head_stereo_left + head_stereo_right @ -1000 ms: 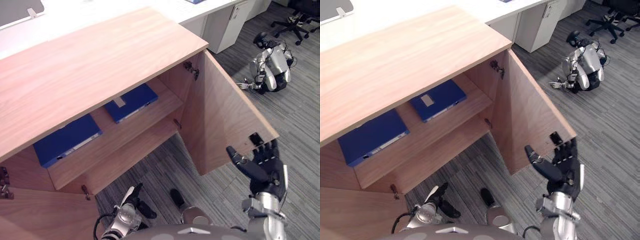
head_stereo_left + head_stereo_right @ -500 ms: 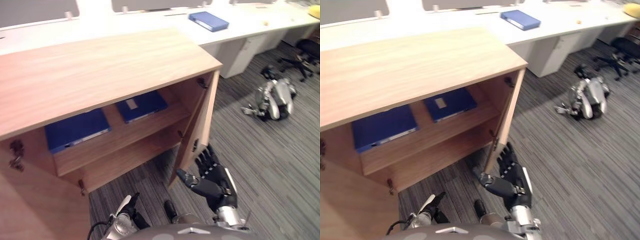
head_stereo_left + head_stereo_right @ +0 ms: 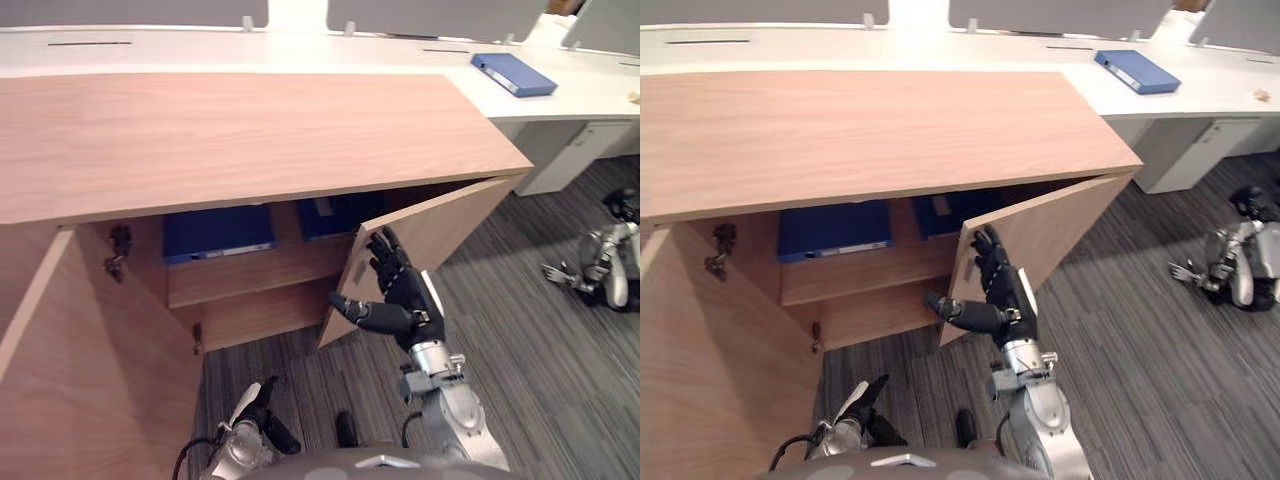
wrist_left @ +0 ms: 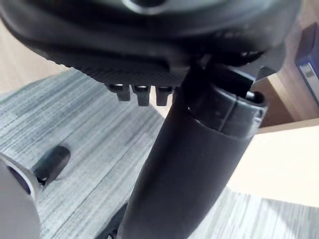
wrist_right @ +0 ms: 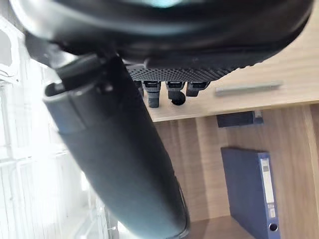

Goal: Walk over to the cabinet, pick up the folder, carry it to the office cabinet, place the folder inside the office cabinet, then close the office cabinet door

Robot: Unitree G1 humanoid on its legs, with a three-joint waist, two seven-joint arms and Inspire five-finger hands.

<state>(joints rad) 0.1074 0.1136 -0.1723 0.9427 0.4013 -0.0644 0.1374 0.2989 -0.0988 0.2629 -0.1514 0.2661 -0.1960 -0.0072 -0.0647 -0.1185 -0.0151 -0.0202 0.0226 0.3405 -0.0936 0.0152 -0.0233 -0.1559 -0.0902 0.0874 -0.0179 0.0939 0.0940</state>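
While the left hand (image 3: pixel 252 402) hangs low with relaxed fingers, the right hand (image 3: pixel 400 298), fingers straight and spread, has swung the right door (image 3: pixel 445 222) half shut (left door (image 3: pixel 100 350) wide open); blue folders (image 3: pixel 218 232) lie shelved inside, so closing remains.

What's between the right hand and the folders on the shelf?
The cabinet's right door: the right hand's fingertips point at its outer face, with the folders behind it inside. The eye views show it.
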